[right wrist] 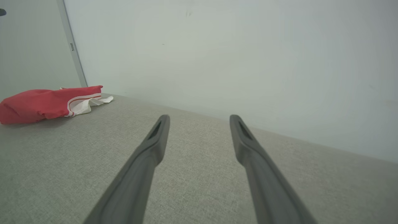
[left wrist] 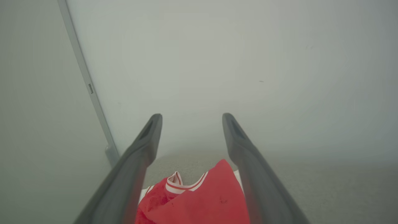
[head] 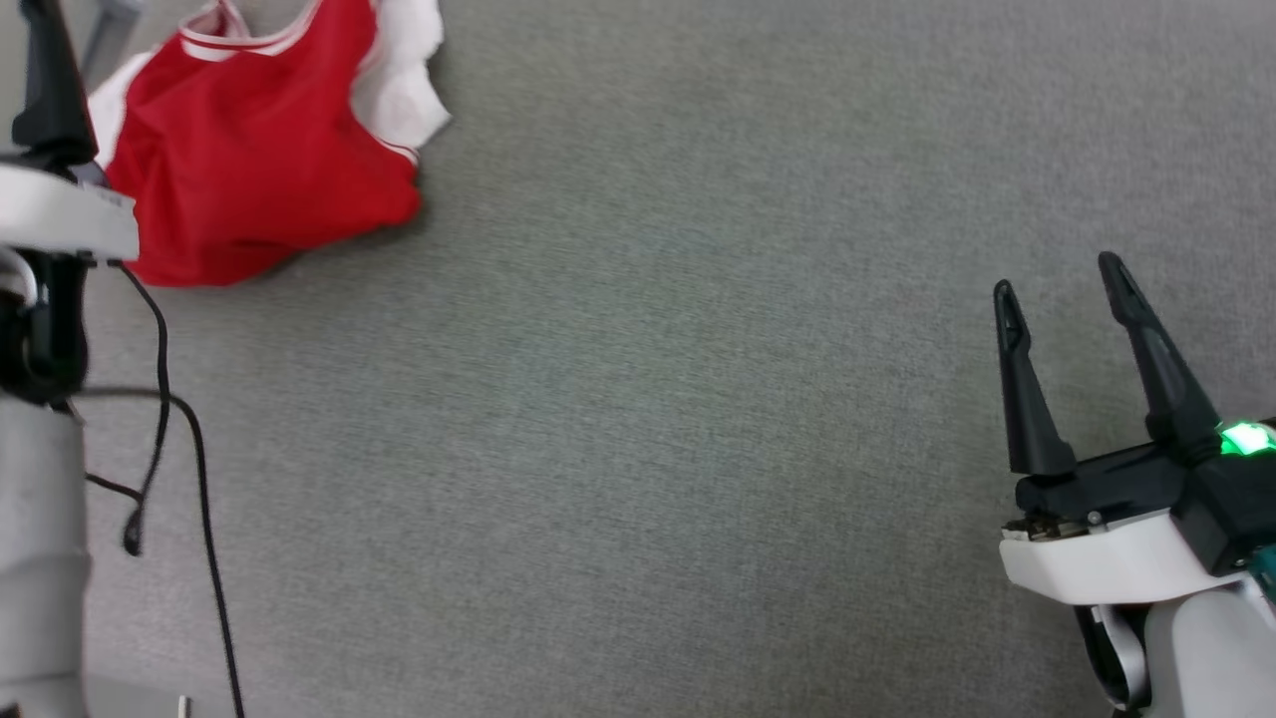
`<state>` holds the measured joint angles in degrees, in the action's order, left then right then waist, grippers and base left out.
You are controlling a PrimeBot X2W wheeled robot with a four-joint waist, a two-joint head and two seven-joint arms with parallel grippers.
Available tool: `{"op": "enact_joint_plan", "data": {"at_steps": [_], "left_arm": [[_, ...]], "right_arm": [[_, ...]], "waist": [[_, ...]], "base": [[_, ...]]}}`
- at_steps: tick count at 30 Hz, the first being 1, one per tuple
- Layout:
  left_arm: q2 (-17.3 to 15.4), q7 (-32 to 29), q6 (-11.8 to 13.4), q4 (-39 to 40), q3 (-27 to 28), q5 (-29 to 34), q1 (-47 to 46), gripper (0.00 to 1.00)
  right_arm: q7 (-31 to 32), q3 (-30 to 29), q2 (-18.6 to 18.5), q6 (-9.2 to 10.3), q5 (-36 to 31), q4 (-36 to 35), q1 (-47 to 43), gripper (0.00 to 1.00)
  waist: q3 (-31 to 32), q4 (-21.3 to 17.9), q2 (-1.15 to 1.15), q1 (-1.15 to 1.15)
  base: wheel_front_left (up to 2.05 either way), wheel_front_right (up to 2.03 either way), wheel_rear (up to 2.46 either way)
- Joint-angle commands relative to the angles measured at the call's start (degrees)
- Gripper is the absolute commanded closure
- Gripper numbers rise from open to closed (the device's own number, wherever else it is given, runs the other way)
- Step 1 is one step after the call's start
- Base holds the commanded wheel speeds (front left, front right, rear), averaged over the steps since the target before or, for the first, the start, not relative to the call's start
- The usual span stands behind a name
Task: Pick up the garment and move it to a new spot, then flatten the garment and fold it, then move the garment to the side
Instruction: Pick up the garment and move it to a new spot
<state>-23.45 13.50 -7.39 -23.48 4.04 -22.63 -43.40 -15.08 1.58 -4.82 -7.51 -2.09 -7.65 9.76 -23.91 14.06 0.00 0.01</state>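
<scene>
The garment [head: 259, 170], a red jersey T-shirt with white sleeves and striped trim, lies crumpled in the far left corner of the grey fabric-covered counter [head: 698, 399], close to the pale wall [right wrist: 217, 46]. It is bunched rather than spread, so the first step, lifting it to a new spot, looks not yet begun.

The left pincer [left wrist: 189, 119] is spread wide and holds nothing. In its wrist view the neckline and red body of the shirt [left wrist: 205, 202] show low between its two fingers, which point towards the wall. That placement reads as a lineup for a grasp on the near folds. Whether a finger touches the cloth cannot be told. In the head view the left forearm reaches up along the counter's left edge, with loose black cables [head: 199, 479] hanging beside it.

The right pincer [head: 1062, 274] sits near the right edge, well apart from the shirt, also wide open and empty. Its fingers angle low over bare fabric, probably parked to leave room for the left arm.
</scene>
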Motion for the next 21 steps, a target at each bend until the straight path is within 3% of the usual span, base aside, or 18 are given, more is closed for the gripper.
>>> {"op": "enact_joint_plan", "data": {"at_steps": [1,11,12,17,21], "left_arm": [[-1.64,-2.71,0.02,-1.73,-2.44,-2.42,-2.37,0.0],[-13.18,-31.29,0.02,-10.21,-18.92,-19.19,-12.63,0.0],[-13.18,-31.29,0.02,-10.21,-18.92,-19.19,-12.63,0.0],[-15.88,-42.38,0.01,-12.88,-24.67,-23.72,-15.03,0.0],[-15.47,-47.99,0.01,-15.92,-27.9,-27.18,-15.18,0.0]], "right_arm": [[-0.13,-0.27,-0.45,0.04,-0.23,-0.73,1.12,0.0],[-0.13,-1.22,-1.36,0.04,-1.0,-3.61,2.57,0.0],[-0.13,-1.22,-1.36,0.04,-1.0,-3.61,2.57,0.0],[-0.13,-1.46,-1.86,0.04,-1.34,-4.46,3.38,0.0],[-0.13,-1.38,-2.14,0.04,-1.55,-4.87,3.67,0.0]], "waist": [[-2.41,-1.94,0.0,-0.01],[-7.92,-3.85,0.0,-0.01],[-7.92,-3.85,0.0,-0.01],[-10.26,-4.3,0.0,-0.01],[-11.6,-4.52,0.0,-0.01]], "base": [[0.0,0.0,0.0],[0.0,0.0,0.0],[0.0,0.0,0.0],[0.0,0.0,0.0],[0.0,0.0,0.0]]}}
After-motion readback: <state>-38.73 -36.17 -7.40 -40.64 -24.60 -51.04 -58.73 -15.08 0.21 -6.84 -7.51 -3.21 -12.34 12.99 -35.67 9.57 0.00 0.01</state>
